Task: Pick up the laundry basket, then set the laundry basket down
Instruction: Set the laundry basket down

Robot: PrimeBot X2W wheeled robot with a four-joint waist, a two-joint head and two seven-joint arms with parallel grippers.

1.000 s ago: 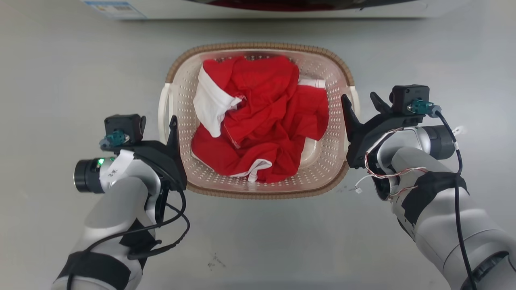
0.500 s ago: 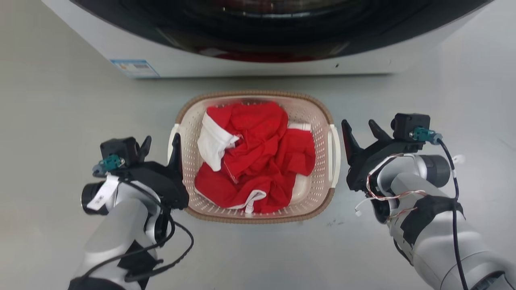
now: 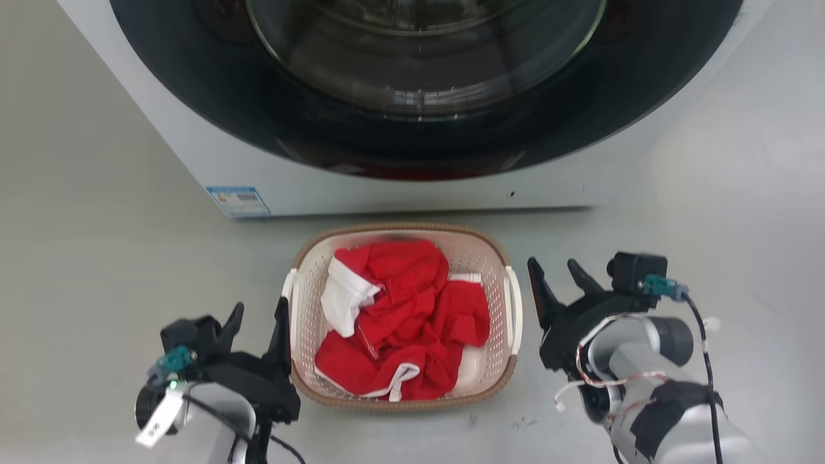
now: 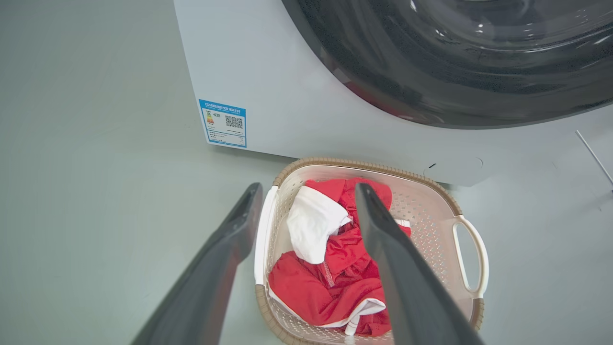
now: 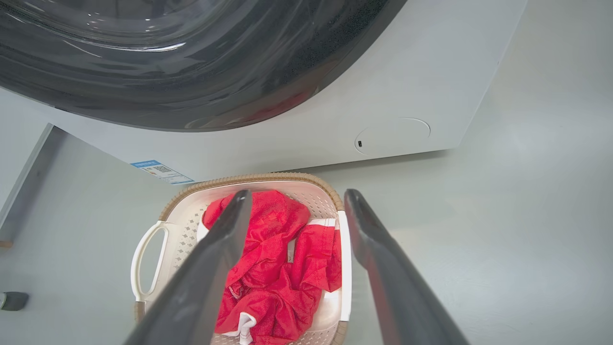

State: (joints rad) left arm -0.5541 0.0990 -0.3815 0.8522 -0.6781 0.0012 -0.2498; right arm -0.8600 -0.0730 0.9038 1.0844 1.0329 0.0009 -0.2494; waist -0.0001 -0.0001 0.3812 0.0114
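Here the laundry basket [image 3: 399, 227] stands on the grey floor [image 3: 97, 258], just in front of the washer [image 3: 322, 187] and below its dark round door. The basket is upright, and a crumpled red garment with white trim [image 3: 412, 303] lies inside it.

The left gripper [image 3: 261, 304] is at the basket's left side with its two dark fingers spread apart and nothing between them. In the head view its inner finger [image 3: 281, 322] lies right along the white left handle [image 3: 288, 293]. Whether it touches the handle cannot be told. In the left wrist view the left gripper [image 4: 307, 188] has its fingers to either side of that handle, one over the floor and one over the garment.

The right gripper [image 3: 552, 262] is at the basket's right side, also spread wide and empty. A strip of bare floor separates its inner finger from the white right handle [image 3: 514, 303], so it is near the basket but not touching it. In the right wrist view the right gripper [image 5: 298, 192] has its fingers to either side of the basket's right edge.

A blue and white label [image 3: 237, 200] is stuck at the lower left corner of the washer's front.
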